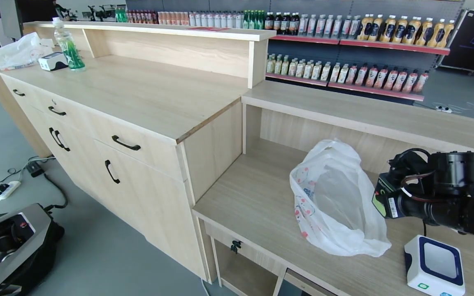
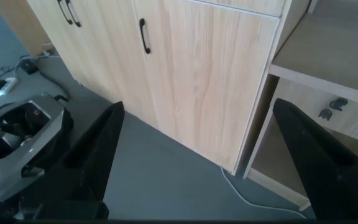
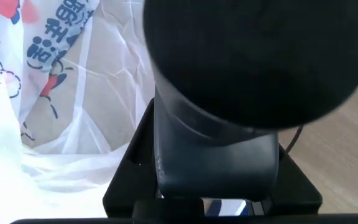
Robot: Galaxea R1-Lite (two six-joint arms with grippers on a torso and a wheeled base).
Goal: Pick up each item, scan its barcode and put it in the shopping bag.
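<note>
Shopping bag (image 1: 335, 201) sits slumped on the lower counter (image 1: 253, 201), thin white plastic. Can't tell if anything's inside.

One loose item I can spot is a bottle (image 1: 69, 47) of green liquid w/ a pale cap. It's upright on the upper counter (image 1: 146, 90), well apart from the bag, at the far-left end. A small white device (image 1: 52, 61) stands just beside it.

Handling, my guess:
- Bottle is prob. rigid-ish plastic, moderate weight if full, smooth and round, so it could slip or tip.
- Best hold is around the mid-body, below the shoulder, keeping the label free for scanning.
- Bag is soft and floppy w/ no firm rim, so the mouth may need lifting before a drop-in.

Scanner (image 1: 434, 265) lies flat near the bag, window up, on the side away from the bottle.

Tools:
- Left gripper (image 2: 197, 106) has its two dark fingers (image 2: 98, 155) spread wide w/ nothing between. It hangs high over the floor by the cabinet front (image 2: 204, 68), well apart from the bag.
- Right gripper (image 1: 385, 201) is just beside the bag, above the scanner. It's partly closed, prob. holding something dark.
</note>
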